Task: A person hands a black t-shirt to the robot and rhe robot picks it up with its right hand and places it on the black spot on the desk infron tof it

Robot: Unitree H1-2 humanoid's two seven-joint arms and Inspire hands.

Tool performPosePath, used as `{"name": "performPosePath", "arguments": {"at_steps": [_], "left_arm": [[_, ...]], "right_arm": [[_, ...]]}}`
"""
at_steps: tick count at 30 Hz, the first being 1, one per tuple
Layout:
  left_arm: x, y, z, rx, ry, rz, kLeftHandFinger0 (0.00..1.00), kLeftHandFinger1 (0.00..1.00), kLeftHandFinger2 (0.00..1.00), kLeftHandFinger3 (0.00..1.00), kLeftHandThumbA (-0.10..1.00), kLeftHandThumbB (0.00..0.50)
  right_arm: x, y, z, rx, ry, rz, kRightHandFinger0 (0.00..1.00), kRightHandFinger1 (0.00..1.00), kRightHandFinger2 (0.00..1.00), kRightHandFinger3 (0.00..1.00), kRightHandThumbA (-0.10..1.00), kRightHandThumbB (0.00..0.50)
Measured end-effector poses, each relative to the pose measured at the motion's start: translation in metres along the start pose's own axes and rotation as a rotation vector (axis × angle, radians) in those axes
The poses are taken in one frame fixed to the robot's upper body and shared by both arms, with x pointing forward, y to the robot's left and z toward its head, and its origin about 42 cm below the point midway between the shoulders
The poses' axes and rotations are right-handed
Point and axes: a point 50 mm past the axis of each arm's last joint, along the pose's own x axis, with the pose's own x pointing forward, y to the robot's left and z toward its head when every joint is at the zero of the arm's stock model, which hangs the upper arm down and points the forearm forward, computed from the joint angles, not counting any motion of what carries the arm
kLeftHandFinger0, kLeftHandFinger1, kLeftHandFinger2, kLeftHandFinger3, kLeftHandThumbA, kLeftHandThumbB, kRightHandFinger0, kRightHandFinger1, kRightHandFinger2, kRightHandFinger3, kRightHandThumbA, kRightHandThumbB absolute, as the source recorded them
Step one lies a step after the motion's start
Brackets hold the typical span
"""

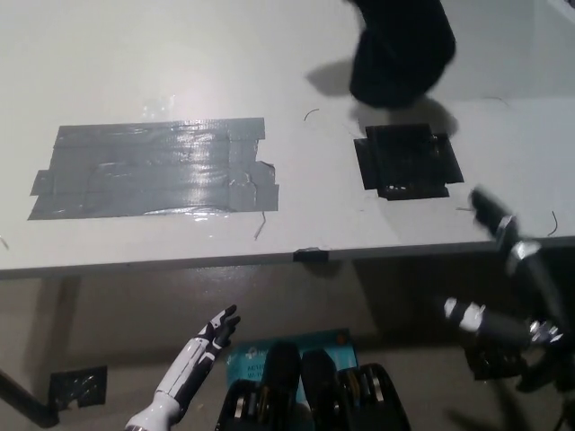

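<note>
The black t-shirt is held up above the desk, beyond the black spot, and could be missed because the right hand, open and empty, is low by the edge, while the left hand rests open below.

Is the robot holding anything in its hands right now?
No. The white left hand hangs low by the desk, fingers apart and empty. The black right hand is blurred at the desk's edge and holds nothing. The t-shirt is up above the black spot.
</note>
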Motion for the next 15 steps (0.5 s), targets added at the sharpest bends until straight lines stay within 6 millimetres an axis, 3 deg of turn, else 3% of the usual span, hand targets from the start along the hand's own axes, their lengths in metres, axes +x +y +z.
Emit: {"name": "performPosePath", "arguments": {"at_steps": [1,2,6,8,12,15], "left_arm": [[0.0,0.0,0.0,0.0,0.0,0.0,1.0,1.0,1.0,1.0,1.0,0.5],[0.0,0.0,-0.001,0.001,0.002,-0.002,1.0,1.0,1.0,1.0,1.0,0.5],[0.0,-0.001,-0.002,0.003,0.005,-0.008,1.0,1.0,1.0,1.0,1.0,0.5],[0.0,-0.001,-0.002,0.005,0.004,-0.011,1.0,1.0,1.0,1.0,1.0,0.5],[0.0,-0.001,-0.002,0.007,-0.002,-0.015,1.0,1.0,1.0,1.0,1.0,0.5],[0.0,0.0,-0.001,0.009,-0.008,-0.016,1.0,1.0,1.0,1.0,1.0,0.5]], "right_arm": [[0.0,0.0,0.0,0.0,0.0,0.0,1.0,1.0,1.0,1.0,0.97,0.429],[0.016,-0.009,0.024,-0.065,-0.088,-0.03,1.0,1.0,1.0,1.0,1.0,0.419],[0.057,-0.02,0.055,-0.164,-0.187,-0.073,1.0,1.0,1.0,1.0,1.0,0.411],[0.078,-0.024,0.057,-0.201,-0.178,-0.091,1.0,1.0,1.0,1.0,1.0,0.373],[0.125,-0.033,0.041,-0.269,-0.092,-0.129,1.0,1.0,1.0,1.0,0.94,0.401],[0.148,-0.036,0.021,-0.309,-0.015,-0.146,1.0,1.0,1.0,1.0,0.98,0.422]]}}
